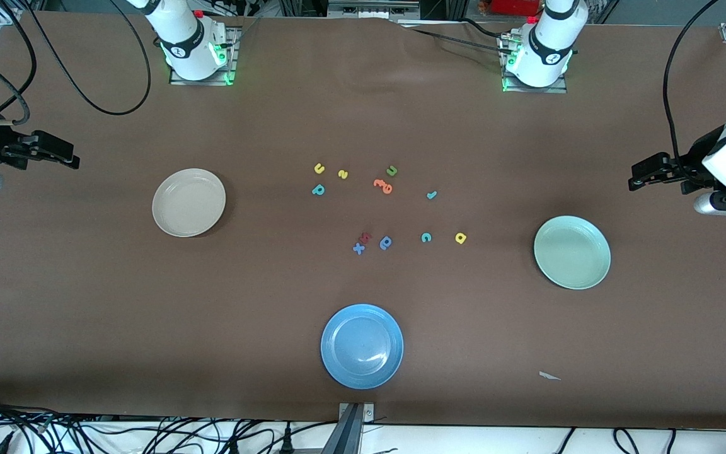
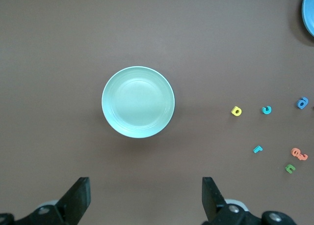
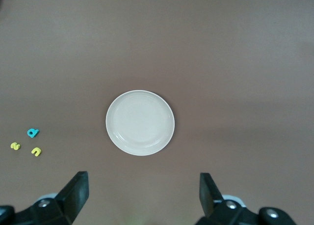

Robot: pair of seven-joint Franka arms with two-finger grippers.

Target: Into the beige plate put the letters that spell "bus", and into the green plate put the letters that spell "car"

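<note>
We have nothing sorted yet: both plates are bare and every foam letter lies loose on the brown surface (image 1: 86, 315). The left end effector (image 2: 144, 198) hangs with its fingers spread wide and holding nothing above the pale green plate (image 1: 571, 251), and the right end effector (image 3: 142, 195) hangs the same way, wide and unloaded, above the beige plate (image 1: 188, 202). The "bus" set sits as a tight cluster toward the beige plate's end of the group: yellow "u" (image 1: 319, 168), yellow "s" (image 1: 343, 174) and teal "b" (image 1: 318, 189). The "car" set lies toward the green plate: teal "r" (image 1: 432, 195), teal "c" (image 1: 426, 237) and yellow "a" (image 1: 460, 238). We judge the first step is a reach for one letter, and it goes best if each arm works its own end. The letters are thin and tiny, so we should come straight down, narrow the fingers first so they straddle one letter only, and press lightly on the surface before closing. We must skip the decoys: the green "u" (image 1: 391, 170), the orange letters (image 1: 383, 185) just beside it, the dark blue looped letter (image 1: 386, 242) and the blue "x" (image 1: 358, 248). The blue plate (image 1: 362, 345), nearest the front camera, takes nothing
</note>
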